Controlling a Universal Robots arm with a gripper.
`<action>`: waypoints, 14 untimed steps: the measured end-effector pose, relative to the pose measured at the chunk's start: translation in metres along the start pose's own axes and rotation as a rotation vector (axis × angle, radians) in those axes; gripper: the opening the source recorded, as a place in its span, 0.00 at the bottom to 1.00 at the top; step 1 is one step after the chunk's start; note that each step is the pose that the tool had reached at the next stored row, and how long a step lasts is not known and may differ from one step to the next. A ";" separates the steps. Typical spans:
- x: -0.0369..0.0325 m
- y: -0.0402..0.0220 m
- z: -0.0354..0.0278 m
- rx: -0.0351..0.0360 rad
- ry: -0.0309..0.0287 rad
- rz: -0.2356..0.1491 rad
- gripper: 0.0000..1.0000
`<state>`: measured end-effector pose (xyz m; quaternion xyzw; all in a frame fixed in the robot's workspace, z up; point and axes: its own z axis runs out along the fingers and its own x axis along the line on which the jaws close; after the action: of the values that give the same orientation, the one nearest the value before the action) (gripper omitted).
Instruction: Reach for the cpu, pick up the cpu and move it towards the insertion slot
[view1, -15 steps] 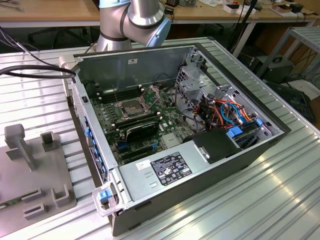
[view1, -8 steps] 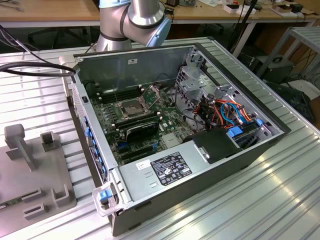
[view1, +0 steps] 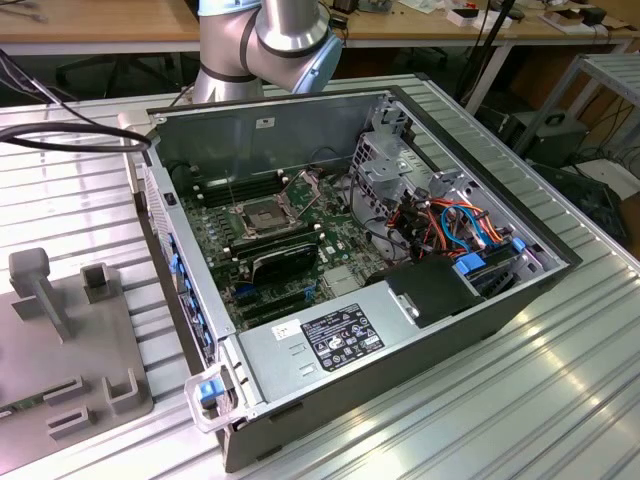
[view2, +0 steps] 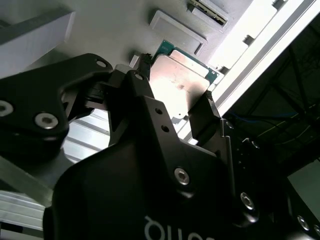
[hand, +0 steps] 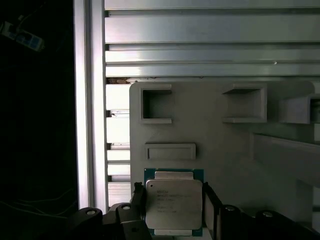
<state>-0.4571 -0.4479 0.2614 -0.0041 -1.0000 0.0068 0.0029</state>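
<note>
In both wrist views the cpu (hand: 174, 204) (view2: 181, 80), a thin square chip with a pale silver face and a green rim, sits between the black fingers of my gripper (hand: 174, 195) (view2: 176, 84). One finger (hand: 138, 200) lies against one edge and the other finger (hand: 209, 200) against the opposite edge, so the gripper is shut on it. Beneath it is a grey fixture plate (hand: 225, 150); I cannot tell whether the chip still rests on it. The insertion slot (view1: 258, 216), a metal-framed socket with a dark centre, is on the motherboard inside the open computer case.
Raised grey blocks and pockets (hand: 156, 105) stand on the fixture plate near the chip. Ribbed aluminium table slats (hand: 210, 40) lie beyond it. The case walls (view1: 260, 130), drive cage (view1: 390, 160), cables (view1: 450, 225) and a black expansion card (view1: 285, 262) crowd the socket.
</note>
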 end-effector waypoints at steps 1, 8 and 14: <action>0.0000 0.0000 -0.0007 0.0002 0.0002 0.000 0.55; 0.0001 -0.0002 -0.0150 0.0001 0.0001 0.000 0.55; 0.0002 -0.0004 -0.0311 0.0007 0.0000 0.000 0.55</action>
<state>-0.4571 -0.4479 0.2925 -0.0041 -1.0000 0.0072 0.0029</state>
